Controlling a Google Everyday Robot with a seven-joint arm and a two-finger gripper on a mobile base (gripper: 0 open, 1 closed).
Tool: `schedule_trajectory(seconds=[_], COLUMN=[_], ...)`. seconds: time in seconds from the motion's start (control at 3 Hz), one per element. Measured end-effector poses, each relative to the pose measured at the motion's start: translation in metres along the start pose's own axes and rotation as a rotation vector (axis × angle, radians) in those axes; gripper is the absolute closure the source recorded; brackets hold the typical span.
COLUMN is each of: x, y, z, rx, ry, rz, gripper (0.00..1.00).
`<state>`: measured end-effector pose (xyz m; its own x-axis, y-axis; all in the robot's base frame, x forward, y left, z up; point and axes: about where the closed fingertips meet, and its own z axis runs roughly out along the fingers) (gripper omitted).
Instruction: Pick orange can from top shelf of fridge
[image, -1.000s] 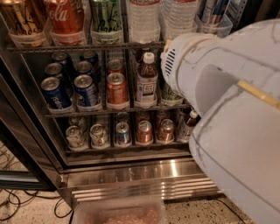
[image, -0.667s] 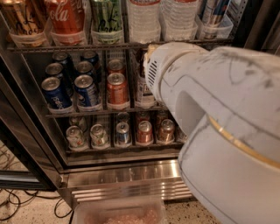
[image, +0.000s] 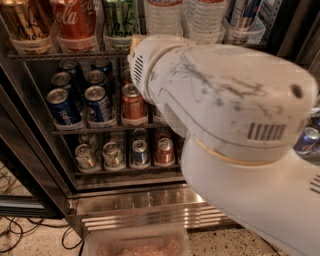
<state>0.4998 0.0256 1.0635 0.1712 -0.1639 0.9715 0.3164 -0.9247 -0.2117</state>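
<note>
The orange can, copper-orange with dark script, stands in a clear tray at the far left of the top shelf, cut off by the picture's top edge. A red Coca-Cola can stands right of it, then a green can. The fridge is open in front of me. My arm's large white housing fills the right and middle of the view. My gripper is out of view; only the arm's body shows.
Clear water bottles stand on the top shelf to the right. Lower wire racks hold short blue cans and a red-orange can. The stainless base with vent slats is below. Cables lie on the floor at left.
My arm's white housing has swung left, covering more of the right side of the shelves. The cans have not moved.
</note>
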Motion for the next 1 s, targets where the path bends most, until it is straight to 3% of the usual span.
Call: schedule_trajectory(seconds=[0.33, 1.0], x=[0.001, -0.031], y=[-0.025, -0.073], z=[0.027, 0.073], rx=[0.057, 0.138], ry=[0.027, 0.090], rz=[0.019, 0.025], gripper=[1.00, 1.00])
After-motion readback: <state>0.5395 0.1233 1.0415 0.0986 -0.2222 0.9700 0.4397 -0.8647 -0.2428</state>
